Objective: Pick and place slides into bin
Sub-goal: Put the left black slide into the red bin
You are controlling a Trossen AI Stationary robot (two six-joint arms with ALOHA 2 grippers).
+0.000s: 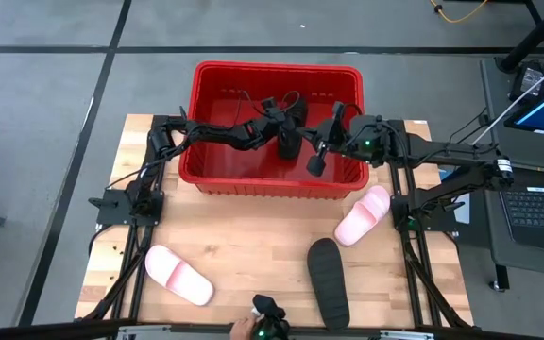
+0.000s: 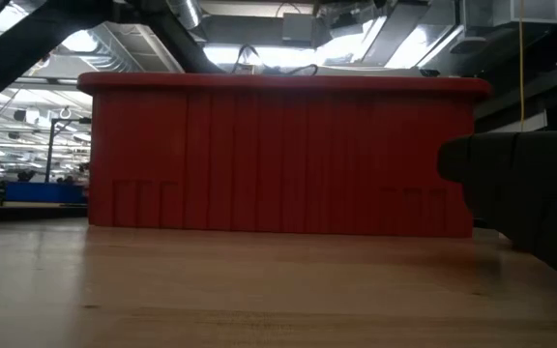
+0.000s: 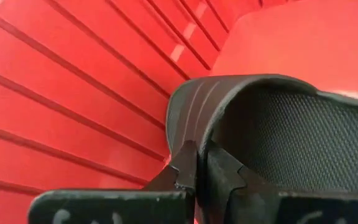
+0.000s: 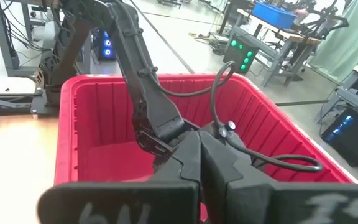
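**Left claw holds a black sandal inside the red crate**

At the left of the wooden table (image 1: 253, 250), near its front edge, a pale pink sandal (image 1: 178, 275) lies flat on the boards, well apart from everything else.

Farther back, the red crate (image 1: 217, 179) sits at the table's rear edge. From the table-height camera its ribbed front wall (image 2: 278, 159) fills most of the view. The left arm reaches into the crate from the left side. The left gripper (image 1: 289, 140) is down inside it, fingers pinched tight on the rim of a black sandal (image 3: 272, 124). In the left wrist view the sandal's strap and textured footbed sit just past the closed fingertips (image 3: 188, 165), with the crate's ribbed wall close behind. From above, this sandal (image 1: 288, 144) shows only as a dark shape under the gripper.

Just right of it, the right gripper (image 1: 317, 162) hangs over the middle of the crate. Its fingers are closed together and hold nothing; the right wrist view looks past them at the left arm and the crate interior.

On the table in front of the crate's right end, a second black sandal (image 1: 330, 281) lies flat. Just beyond it, a second pale pink sandal (image 1: 362, 215) lies at an angle, near the crate's front right corner.
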